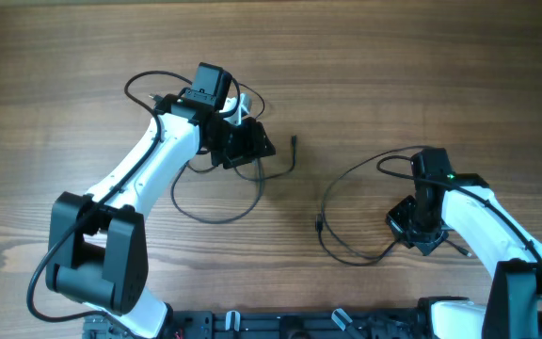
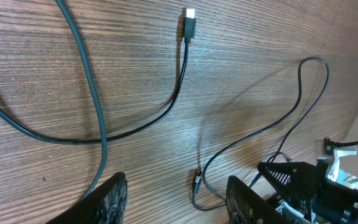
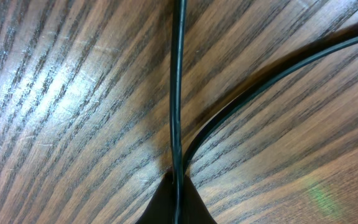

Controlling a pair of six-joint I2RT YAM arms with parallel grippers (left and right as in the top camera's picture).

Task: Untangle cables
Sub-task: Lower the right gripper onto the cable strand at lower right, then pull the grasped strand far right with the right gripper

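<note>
Pinched in the fully closed tips of the right end effector (image 3: 176, 190) is the right cable (image 3: 178, 93), a thin black cord on the bench (image 3: 55, 93) at the right, near side. The left end effector (image 2: 179, 199) hovers half spread, gripping nothing, beside the left cable (image 2: 180, 87), whose USB plug (image 2: 189, 22) lies farther out.

Step in hand: grasp secured on the right cable. The next move probably calls for drawing it rightward, clear of the left cable, without slipping. No brand, label or writing is legible.
</note>
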